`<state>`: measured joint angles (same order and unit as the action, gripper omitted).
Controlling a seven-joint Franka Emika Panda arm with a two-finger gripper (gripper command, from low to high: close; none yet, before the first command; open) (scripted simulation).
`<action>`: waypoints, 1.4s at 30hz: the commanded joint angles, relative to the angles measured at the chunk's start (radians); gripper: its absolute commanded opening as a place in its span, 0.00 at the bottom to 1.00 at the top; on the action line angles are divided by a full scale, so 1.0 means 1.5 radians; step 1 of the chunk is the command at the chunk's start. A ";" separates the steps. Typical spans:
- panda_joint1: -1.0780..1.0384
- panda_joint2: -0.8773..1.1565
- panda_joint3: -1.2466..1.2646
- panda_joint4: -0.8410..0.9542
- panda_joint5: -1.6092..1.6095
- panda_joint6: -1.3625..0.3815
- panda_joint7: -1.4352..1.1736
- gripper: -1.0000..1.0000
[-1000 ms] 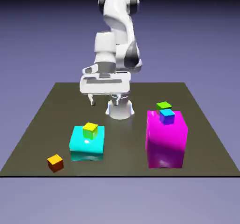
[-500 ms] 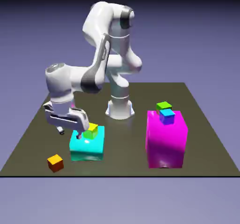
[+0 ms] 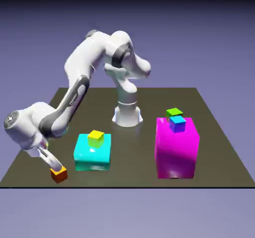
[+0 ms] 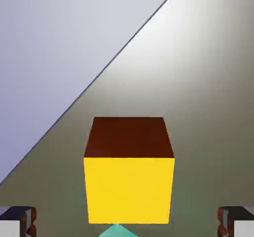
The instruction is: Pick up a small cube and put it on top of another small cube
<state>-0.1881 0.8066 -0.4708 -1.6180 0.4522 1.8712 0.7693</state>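
The small orange cube [image 3: 59,174] lies on the dark table near its front corner, at the exterior view's left. My gripper [image 3: 55,167] has come down right at it, the fingers [image 3: 48,158] reaching its top from the left. In the hand view the cube [image 4: 129,181] fills the lower middle, its yellow-orange face toward the camera and a dark brown face beyond. It sits between the two grey fingertips [image 4: 17,221], which stand far apart on either side without touching it. The gripper [image 4: 127,224] is open.
A cyan block [image 3: 92,156] carries a small yellow cube [image 3: 95,138] just right of the orange cube. A tall magenta block [image 3: 177,152] at the right bears a small blue cube [image 3: 177,123], with a green cube [image 3: 174,113] behind. The table's edge [image 4: 89,89] runs close by.
The arm swung from above the cyan block toward the exterior view's left and down, bringing the open gripper onto the orange cube. No cube has moved.
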 commanded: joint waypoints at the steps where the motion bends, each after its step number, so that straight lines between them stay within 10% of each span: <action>1: 0.001 0.015 0.007 -0.016 0.010 0.029 -0.006 0.50; 3: 0.002 0.030 0.015 -0.033 0.020 0.060 -0.013 0.50; 4: 0.002 0.030 0.015 -0.033 0.020 0.060 -0.013 0.00; 28: 0.329 -0.467 0.474 -0.143 -0.459 -0.215 -0.316 0.00; 35: 0.322 -0.477 0.471 -0.264 -0.472 -0.102 -0.310 0.00; 36: 0.322 -0.477 0.471 -0.264 -0.472 -0.102 -0.310 1.00; 42: 0.333 -0.472 0.480 -0.145 -0.465 -0.218 -0.320 1.00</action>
